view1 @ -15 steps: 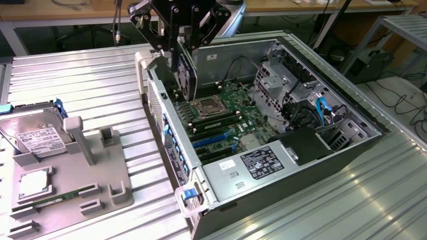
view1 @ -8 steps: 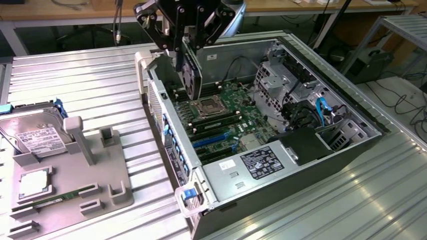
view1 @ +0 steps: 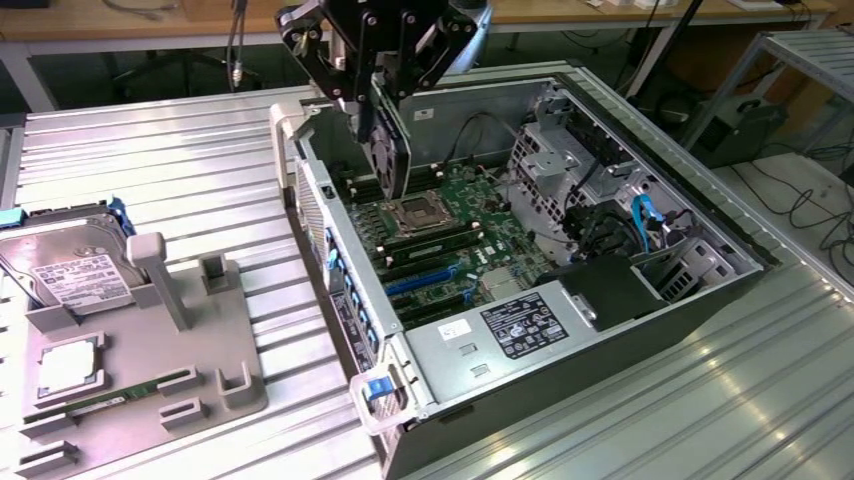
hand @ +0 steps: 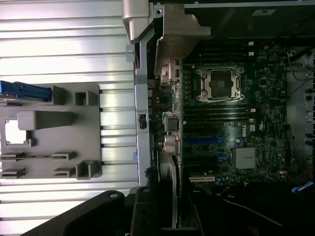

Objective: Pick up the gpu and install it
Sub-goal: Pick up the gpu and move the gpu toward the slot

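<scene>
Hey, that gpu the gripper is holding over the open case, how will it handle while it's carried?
The gpu is probably stiff: it hangs edge-down from the gripper with no visible sag. It is likely somewhat heavy for so thin a card, given its black cooler and metal bracket. Gripped along one edge, it could tilt if bumped.

**Tally: one of each kind**

One open computer case (view1: 627,355), one motherboard (view1: 470,245), one processor socket (view1: 416,212), one power supply (view1: 534,320). One gpu (view1: 390,155). One grey holder (view1: 167,335), one hard drive (view1: 74,270), one memory stick (view1: 120,397), one processor chip (view1: 64,370). One ribbed metal worktop (view1: 187,160).
</scene>
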Tool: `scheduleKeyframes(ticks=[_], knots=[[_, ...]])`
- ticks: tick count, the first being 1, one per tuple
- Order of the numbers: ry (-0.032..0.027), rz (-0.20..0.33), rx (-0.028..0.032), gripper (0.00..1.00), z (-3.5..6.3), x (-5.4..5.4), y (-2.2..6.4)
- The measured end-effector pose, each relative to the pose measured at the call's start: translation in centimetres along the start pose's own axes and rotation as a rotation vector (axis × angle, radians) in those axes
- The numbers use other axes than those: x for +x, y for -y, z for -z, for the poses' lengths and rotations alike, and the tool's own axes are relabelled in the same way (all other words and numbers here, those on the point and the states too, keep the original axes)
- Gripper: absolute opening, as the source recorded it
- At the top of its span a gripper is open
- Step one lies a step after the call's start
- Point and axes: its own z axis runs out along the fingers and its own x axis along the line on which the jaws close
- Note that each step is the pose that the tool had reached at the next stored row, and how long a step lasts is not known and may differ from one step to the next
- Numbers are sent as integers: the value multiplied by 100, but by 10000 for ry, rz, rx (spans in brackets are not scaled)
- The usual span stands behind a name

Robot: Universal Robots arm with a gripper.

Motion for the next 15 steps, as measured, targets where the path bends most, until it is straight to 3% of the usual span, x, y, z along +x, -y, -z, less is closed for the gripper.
scheduleKeyframes(ticks=[15], knots=[[1,0,0,27,-9,-132,-5]])
